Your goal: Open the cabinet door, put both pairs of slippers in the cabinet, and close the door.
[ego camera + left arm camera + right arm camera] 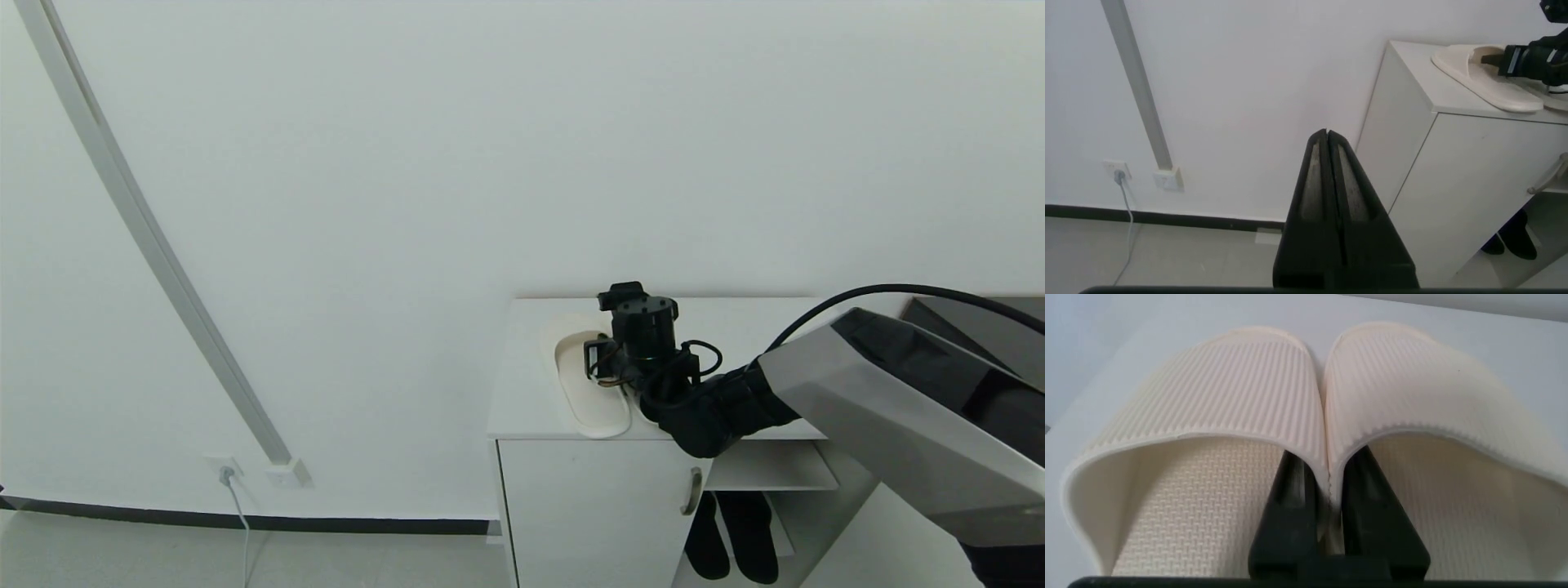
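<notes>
A pair of cream slippers (584,400) lies side by side on top of the white cabinet (596,506). My right gripper (600,363) is at their open ends. In the right wrist view one finger (1294,498) sits inside each slipper, and the right gripper (1327,478) is shut on the two adjoining inner walls of the cream slippers (1208,416). A pair of black slippers (735,539) stands in the cabinet's open right side under a shelf. My left gripper (1327,139) hangs shut and empty in front of the wall, left of the cabinet (1470,180).
The cabinet's left door is closed, with a curved handle (694,490) at its right edge. A slanted white cable duct (147,237) runs down the wall to a socket with a cable (224,471). Bare floor lies left of the cabinet.
</notes>
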You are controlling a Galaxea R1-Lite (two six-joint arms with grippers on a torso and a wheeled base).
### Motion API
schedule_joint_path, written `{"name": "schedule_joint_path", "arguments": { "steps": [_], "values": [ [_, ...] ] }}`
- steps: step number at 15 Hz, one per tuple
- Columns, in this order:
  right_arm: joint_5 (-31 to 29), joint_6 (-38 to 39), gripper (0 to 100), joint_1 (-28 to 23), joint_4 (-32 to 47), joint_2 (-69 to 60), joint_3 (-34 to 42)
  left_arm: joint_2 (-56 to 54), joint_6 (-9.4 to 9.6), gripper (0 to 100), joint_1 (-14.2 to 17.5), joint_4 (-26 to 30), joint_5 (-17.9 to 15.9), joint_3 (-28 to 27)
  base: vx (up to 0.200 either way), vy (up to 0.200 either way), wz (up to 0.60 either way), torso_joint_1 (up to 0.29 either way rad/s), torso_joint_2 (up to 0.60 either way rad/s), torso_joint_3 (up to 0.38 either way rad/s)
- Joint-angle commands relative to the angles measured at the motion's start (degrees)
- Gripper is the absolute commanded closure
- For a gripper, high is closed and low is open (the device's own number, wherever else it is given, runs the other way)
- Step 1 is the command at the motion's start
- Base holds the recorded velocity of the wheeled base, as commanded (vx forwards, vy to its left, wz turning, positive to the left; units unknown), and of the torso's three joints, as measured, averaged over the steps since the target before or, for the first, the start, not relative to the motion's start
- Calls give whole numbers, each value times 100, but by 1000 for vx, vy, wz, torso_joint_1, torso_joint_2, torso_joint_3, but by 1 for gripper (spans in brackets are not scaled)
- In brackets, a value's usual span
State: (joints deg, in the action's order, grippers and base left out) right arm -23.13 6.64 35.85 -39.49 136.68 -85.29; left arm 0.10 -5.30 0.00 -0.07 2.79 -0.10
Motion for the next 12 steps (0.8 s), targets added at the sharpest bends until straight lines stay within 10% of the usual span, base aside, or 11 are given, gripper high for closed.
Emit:
{"name": "schedule_joint_path", "arguments": {
  "steps": [1, 12],
  "values": [
    [1, 12, 100, 1, -7, -159, 82, -1, 3, 100, 0, -1, 2, 1, 0, 0, 0, 0, 0, 0],
    [493, 56, 100, 71, -182, -1636, 1779, -1, 3, 100, 0, -1, 2, 1, 0, 0, 0, 0, 0, 0]
  ]
}}
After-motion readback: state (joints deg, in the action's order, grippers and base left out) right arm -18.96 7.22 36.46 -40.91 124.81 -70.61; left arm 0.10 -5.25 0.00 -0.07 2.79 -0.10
